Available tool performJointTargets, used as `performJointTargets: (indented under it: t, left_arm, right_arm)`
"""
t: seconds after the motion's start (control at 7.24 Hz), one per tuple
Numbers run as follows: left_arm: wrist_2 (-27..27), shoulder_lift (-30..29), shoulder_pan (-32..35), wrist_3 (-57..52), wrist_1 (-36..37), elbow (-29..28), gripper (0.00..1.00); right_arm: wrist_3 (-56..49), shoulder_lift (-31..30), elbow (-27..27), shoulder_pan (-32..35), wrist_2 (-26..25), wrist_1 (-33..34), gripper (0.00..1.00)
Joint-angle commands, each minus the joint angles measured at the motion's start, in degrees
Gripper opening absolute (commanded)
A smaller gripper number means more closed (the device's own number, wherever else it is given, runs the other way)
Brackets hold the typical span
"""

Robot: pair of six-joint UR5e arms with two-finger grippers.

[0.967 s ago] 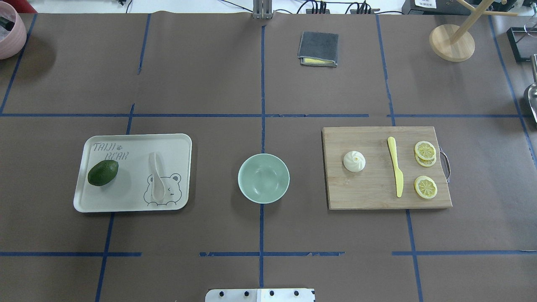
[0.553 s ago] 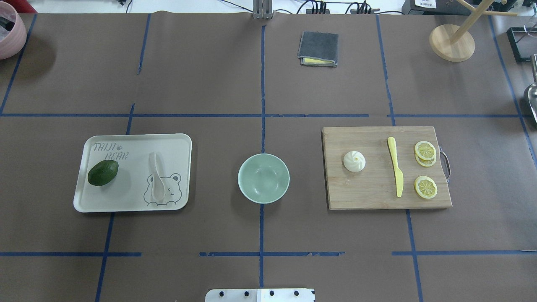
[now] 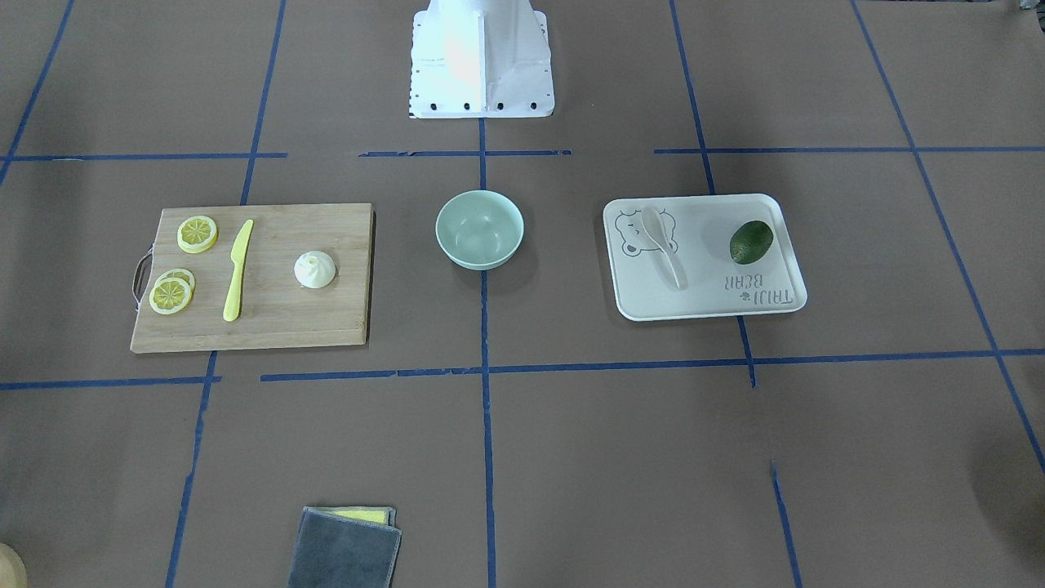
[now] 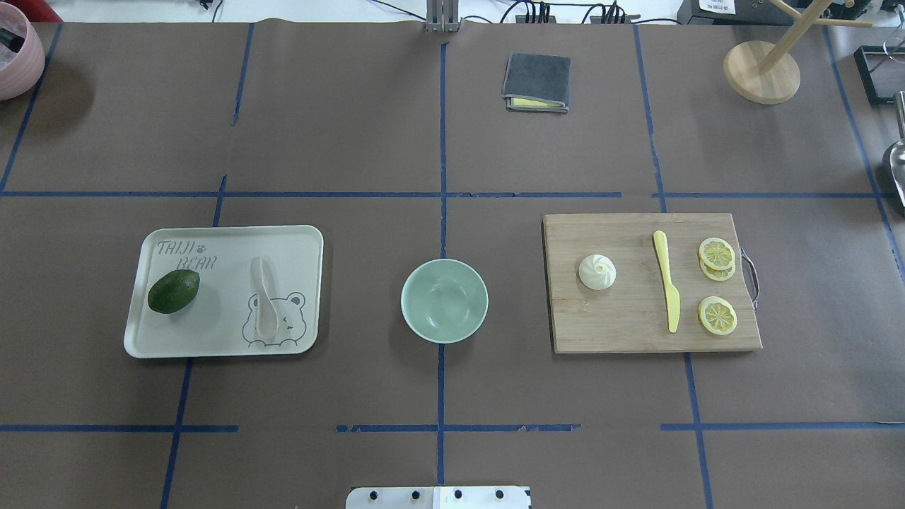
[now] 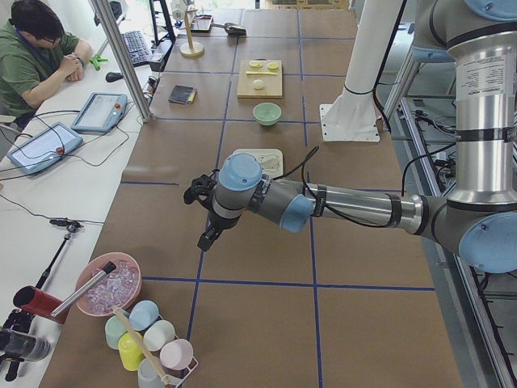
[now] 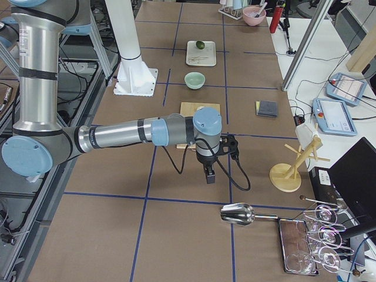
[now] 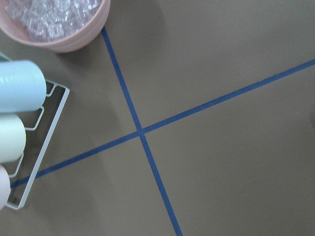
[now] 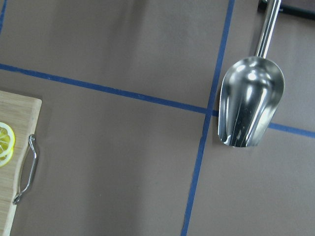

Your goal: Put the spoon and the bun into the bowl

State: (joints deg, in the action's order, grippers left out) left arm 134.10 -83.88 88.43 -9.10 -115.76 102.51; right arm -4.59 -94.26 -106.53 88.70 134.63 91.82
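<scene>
Two placements were left and none was done, as far as the views showed. Over the table (image 4: pixel 353 141) the left arm (image 5: pixel 347 206) hung at the far left end and the right arm (image 6: pixel 117 135) at the far right end, each well apart from the task's things. The wooden cutting board (image 4: pixel 622 318) lay right of centre and the white bear tray (image 4: pixel 226 343) left of centre. The bowl (image 4: pixel 424 283) stood upright between them with nothing in it. The spoon (image 4: pixel 264 300) lay flat on the tray beside an avocado (image 4: pixel 173 290), its scoop toward the robot's side, over the printed bear. The bun (image 4: pixel 597 271) sat upright on the left part of the board, apart from the yellow knife (image 4: pixel 667 279) and the lemon slices (image 4: pixel 717 252). I judged that each piece had yet to be reached, gripped, carried and released into the bowl. Neither arm appeared in the overhead or front-facing view. Only the side views caught them, small and at an angle, so I could not tell whether either pair of jaws stood apart or together. Neither wrist view showed any finger. The left one looked on bare table, a pink dish (image 7: pixel 54 24) and racked cups (image 7: pixel 17 93). The right one showed a metal scoop (image 8: pixel 251 101) and the board's handle (image 8: pixel 27 169).
</scene>
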Motion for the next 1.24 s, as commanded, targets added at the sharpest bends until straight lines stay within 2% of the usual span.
performJointTargets:
  t: [0.0,0.14,0.41,0.69,0.83,0.97,1.11]
  left_arm:
    - [0.3,-1.4,-0.4,0.4,-19.4,-2.5,1.0]
    - [2.0,-4.5,-4.6,0.8,-20.8,-3.2,1.0]
    - [3.7,-7.9,-11.0,25.2,-22.6,-1.7,1.0]
    - [3.0,-8.3,-15.9,27.2,-24.2,-0.4,1.0]
    - [-0.8,-7.9,-20.3,34.0,-24.1,3.4,1.0]
    - [-2.4,-8.3,-26.7,47.0,-24.0,5.2,1.0]
    - [-10.1,-8.2,-33.6,54.8,-23.7,5.9,1.0]
  right_arm:
    - [1.1,2.4,0.9,-0.3,1.1,-4.5,1.0]
    - [5.2,4.0,1.3,-0.6,2.2,-4.4,1.0]
    - [8.9,4.1,1.2,-1.3,2.2,-4.6,1.0]
    - [9.2,4.1,1.3,-1.3,4.0,-4.5,1.0]
    - [9.2,4.0,1.2,-1.3,4.2,-4.5,1.0]
    - [9.2,4.0,1.2,-1.3,4.3,-4.5,1.0]
    - [9.2,3.9,1.2,-1.3,4.3,-4.5,1.0]
